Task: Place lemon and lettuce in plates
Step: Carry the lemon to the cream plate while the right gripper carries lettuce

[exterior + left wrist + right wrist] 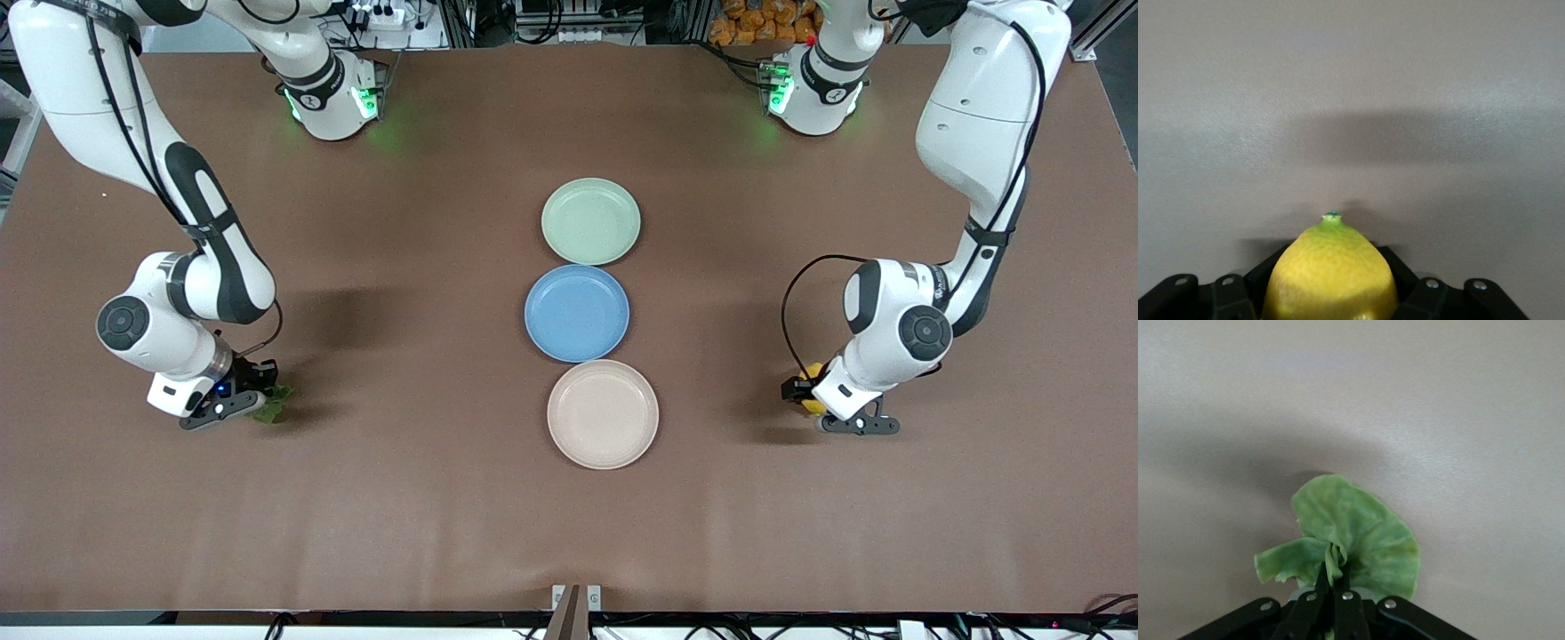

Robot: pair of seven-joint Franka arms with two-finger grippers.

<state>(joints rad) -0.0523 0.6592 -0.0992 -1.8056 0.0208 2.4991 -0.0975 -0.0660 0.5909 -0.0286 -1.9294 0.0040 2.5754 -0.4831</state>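
Left gripper [811, 397] low at left arm's end of table, fingers clamped on lemon [1330, 273]. Right gripper [258, 402] low at the right arm's end, pinching lettuce [1348, 540].

Even, bright overhead light fills the front view, and the brown table [427, 516] shows soft dark shadows beside each arm, one spreading from the right arm toward the picture's centre, one at the left arm's lower side. Green glows from the base lights tint the tabletop at the upper part of the frame. In both wrist views the table looks washed-out and grey with a pale sheen, a broad blurred shadow band crosses mid-frame, and the lemon [1330, 277] and lettuce [1351, 537] are slightly soft.
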